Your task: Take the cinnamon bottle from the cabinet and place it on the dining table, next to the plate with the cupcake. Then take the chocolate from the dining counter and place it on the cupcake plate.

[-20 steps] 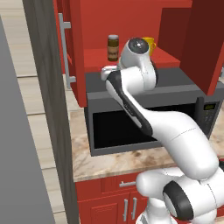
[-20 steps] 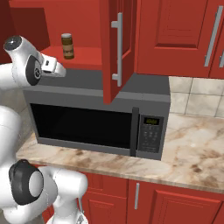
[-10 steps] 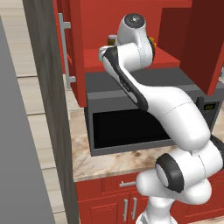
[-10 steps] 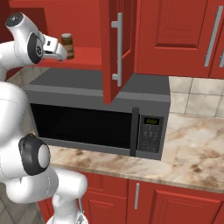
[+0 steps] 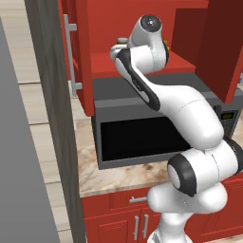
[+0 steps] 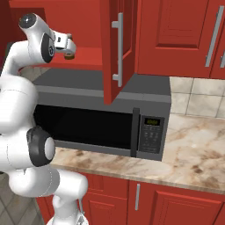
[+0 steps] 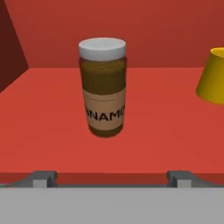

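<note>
**Gripper at the open cabinet, cinnamon bottle ahead on the shelf**

The cabinet (image 6: 176,35) is the biggest thing in view — red wall doors with grey bar handles, one door (image 6: 116,48) swung open toward the camera in the right base view. Its red shelf floor (image 7: 52,131) runs across the hand view, with the back wall at 12 o'clock. Below the cabinet sits a dark grey microwave (image 6: 101,123) on a marbled beige counter (image 6: 193,149), and red base cabinets (image 6: 176,206) run underneath. In the left base view a tall grey-brown panel (image 5: 47,118) stands at 9 o'clock.

The white arm (image 5: 180,109) rises past the microwave front and bends up to the shelf level. The gripper (image 6: 68,46) sits at the shelf's front edge in the right base view, at about 10 o'clock in that picture. In the hand view its two finger tips (image 7: 41,178) stand wide apart at 6 o'clock, with nothing between them — open and empty.

The cinnamon bottle (image 7: 103,87) stands upright on the shelf, slightly toward 11 o'clock from the middle of the hand view, beyond the finger tips and not touching them. It has brown contents, a pale lid and a label band. A yellow mug (image 7: 213,76) is cut by the frame edge at 3 o'clock, well apart from the bottle.
</note>
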Motion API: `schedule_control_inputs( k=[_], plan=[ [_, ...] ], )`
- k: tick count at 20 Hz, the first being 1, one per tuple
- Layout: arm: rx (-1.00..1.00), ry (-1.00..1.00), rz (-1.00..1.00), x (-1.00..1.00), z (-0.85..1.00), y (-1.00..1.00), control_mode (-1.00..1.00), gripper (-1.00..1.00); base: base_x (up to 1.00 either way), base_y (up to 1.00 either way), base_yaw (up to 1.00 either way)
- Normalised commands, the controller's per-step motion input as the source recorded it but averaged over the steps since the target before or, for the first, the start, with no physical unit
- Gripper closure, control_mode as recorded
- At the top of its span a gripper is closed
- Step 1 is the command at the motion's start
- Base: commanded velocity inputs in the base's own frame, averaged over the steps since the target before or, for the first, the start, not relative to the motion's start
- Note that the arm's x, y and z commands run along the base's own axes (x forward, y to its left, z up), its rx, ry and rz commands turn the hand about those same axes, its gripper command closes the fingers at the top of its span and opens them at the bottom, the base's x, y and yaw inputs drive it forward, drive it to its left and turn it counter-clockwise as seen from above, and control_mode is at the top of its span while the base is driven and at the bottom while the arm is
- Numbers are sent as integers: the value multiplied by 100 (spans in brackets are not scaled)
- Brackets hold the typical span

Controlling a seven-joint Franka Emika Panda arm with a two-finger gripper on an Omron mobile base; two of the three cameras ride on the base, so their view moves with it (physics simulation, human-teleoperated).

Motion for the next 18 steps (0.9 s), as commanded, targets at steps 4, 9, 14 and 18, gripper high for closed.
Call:
schedule_control_inputs(
  k=[4,9,14,18],
  plan=[
    [0,-7,0,63,0,7,-100,-100,0,0,0],
    [0,-1,0,49,3,16,-100,-100,0,0,0],
    [0,0,0,45,6,10,-100,-100,0,0,0],
    [4,0,0,25,3,0,-100,-100,0,0,0]
  ],
)
